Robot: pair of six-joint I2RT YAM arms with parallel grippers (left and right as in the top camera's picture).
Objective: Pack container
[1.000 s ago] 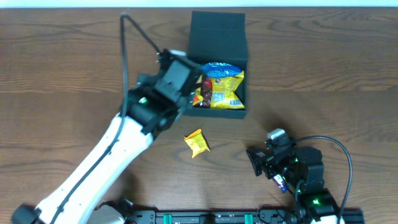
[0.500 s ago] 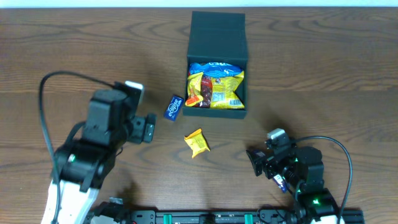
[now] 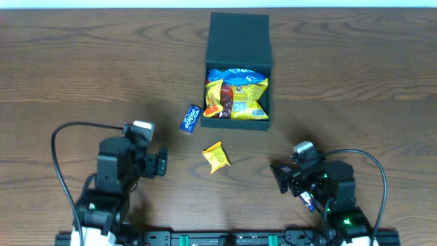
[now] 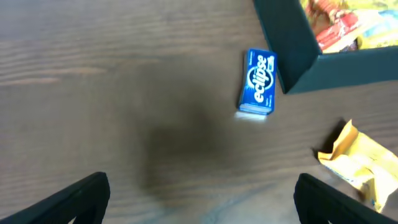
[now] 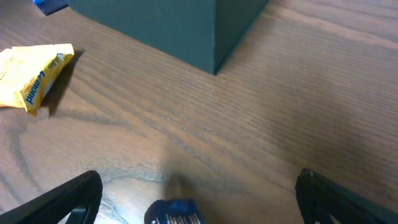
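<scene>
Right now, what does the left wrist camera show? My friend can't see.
A blue gum pack lies on the wooden table near the dark container's corner. A yellow packet lies lower right; the open left pincer holds nothing.

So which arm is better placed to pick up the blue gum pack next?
Probably the left: the blue gum pack lies on its side of the container, straight ahead of its open fingers.

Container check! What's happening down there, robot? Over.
Left tool open, empty. Right tool open, empty. Container lid up, snacks inside. Gum pack and yellow packet outside, not packed.
</scene>
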